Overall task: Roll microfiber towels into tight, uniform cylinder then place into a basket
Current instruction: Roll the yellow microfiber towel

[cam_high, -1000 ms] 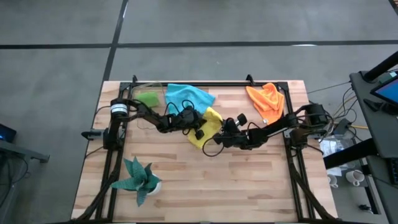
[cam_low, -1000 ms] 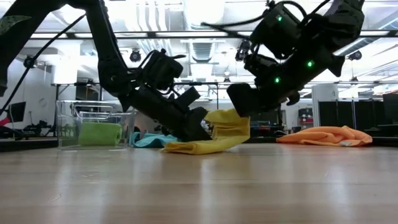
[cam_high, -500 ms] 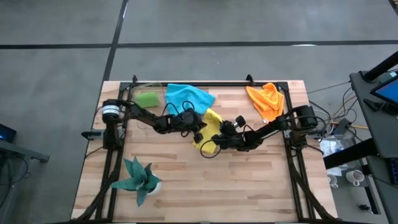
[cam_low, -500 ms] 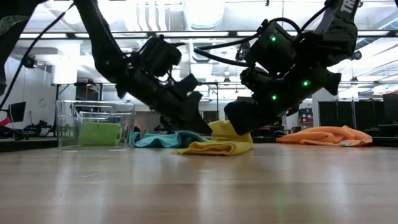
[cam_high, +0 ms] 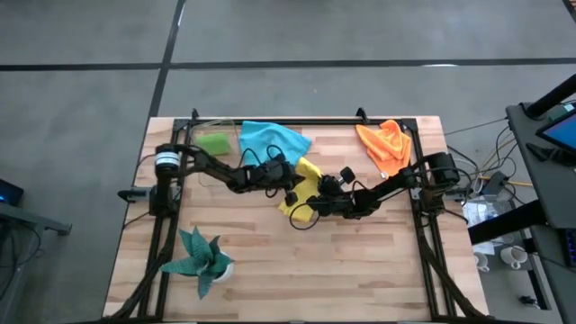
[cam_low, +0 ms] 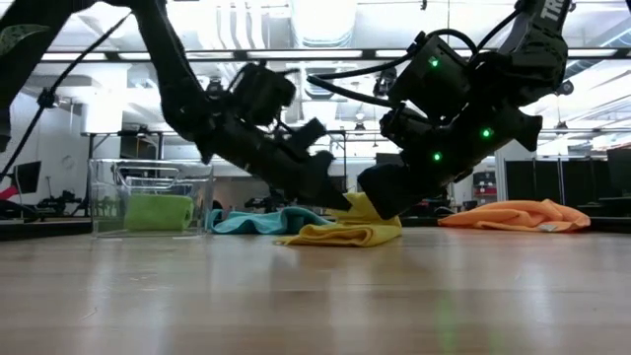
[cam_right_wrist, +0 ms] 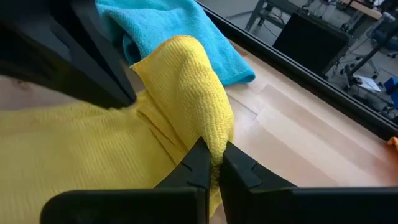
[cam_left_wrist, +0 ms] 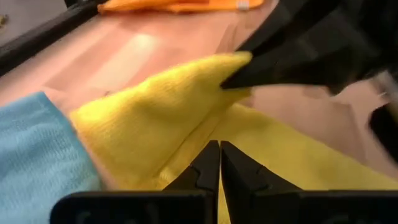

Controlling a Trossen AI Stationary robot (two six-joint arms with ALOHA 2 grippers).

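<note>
While one lime green towel (cam_low: 158,212) already sits rolled in the basket (cam_low: 150,196) at the table's far left, the step in hand looks like folding the yellow towel (cam_high: 304,186) at mid-table, ahead of rolling it. The right gripper (cam_right_wrist: 211,163) is clamped on a lifted fold of it, and the left gripper (cam_left_wrist: 219,163), jaws together, holds nothing I can see, its tips just above the yellow cloth. Next, I judge, that fold must be laid flat; the towel lies creased and doubled, touching the blue towel (cam_high: 273,139), the orange towel (cam_high: 385,143) well apart.
</note>
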